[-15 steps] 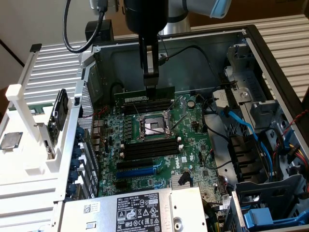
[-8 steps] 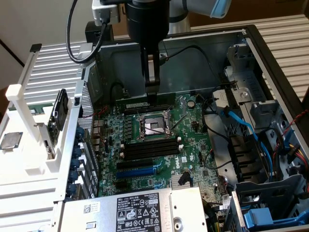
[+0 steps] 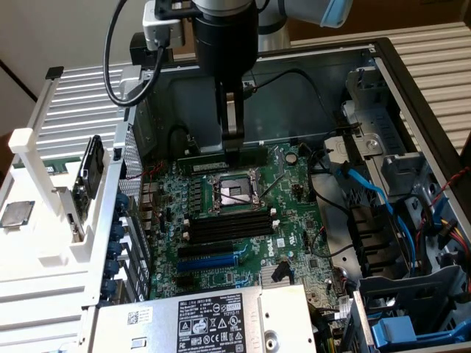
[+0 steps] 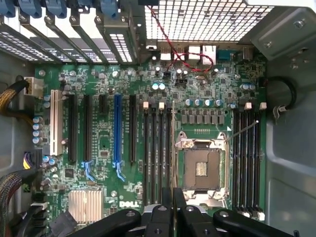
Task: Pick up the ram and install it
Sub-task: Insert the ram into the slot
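The gripper (image 3: pixel 234 147) is holding the ram (image 3: pixel 223 161) edgewise between closed fingers, hovering over the near-side memory slots (image 3: pixel 221 168) of the motherboard (image 3: pixel 294 220), beside the CPU socket (image 3: pixel 235 193). Risk, in my judgement: if the stick is tilting or missing the slot, pressing down could bend it or damage the contacts.

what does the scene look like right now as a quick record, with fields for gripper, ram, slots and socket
gripper: shut on the ram, lowered into the open computer case
ram: held level above the near side of the cpu socket; not seated
cpu socket: no cooler on it
black memory slots: on the socket's near side, no sticks in them
blue expansion slot: nothing plugged in
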Controlling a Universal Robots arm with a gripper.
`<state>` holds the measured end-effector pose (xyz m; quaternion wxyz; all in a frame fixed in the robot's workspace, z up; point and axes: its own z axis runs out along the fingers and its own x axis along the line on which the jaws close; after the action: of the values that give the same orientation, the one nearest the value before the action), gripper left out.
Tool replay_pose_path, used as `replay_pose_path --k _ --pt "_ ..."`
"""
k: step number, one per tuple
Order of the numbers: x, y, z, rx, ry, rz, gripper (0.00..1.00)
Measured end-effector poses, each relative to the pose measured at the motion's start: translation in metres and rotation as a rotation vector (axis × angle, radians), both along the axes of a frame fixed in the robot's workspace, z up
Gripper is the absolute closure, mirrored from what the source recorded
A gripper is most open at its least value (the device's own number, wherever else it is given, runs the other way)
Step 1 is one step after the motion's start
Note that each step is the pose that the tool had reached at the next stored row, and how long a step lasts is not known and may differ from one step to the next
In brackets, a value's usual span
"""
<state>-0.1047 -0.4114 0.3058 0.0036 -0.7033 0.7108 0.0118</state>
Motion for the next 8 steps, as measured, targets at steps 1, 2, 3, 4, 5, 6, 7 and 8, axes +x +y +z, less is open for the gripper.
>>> replay_pose_path --k 1,2,3,4,5,6,7,8 --pt "0.0000 -0.0002 -0.0005 -0.0011 -0.0001 0.000 0.87" --pt "0.0001 -0.0008 -0.0008 -0.0024 0.0002 0.000 0.87" --pt "0.0002 -0.0012 -0.0016 -0.0035 -0.0003 0.000 0.87" --pt "0.0002 -0.0014 -0.0024 -0.0054 -0.0008 0.000 0.87" --pt "0.0002 -0.0014 -0.0033 -0.0081 -0.0013 0.000 0.87" --pt "0.0002 -0.0015 -0.0043 -0.0107 -0.0016 0.000 0.87" --pt "0.0003 -0.0015 -0.0053 -0.0133 -0.0017 0.000 0.87" --pt "0.0003 -0.0015 -0.0063 -0.0159 -0.0018 0.000 0.87"
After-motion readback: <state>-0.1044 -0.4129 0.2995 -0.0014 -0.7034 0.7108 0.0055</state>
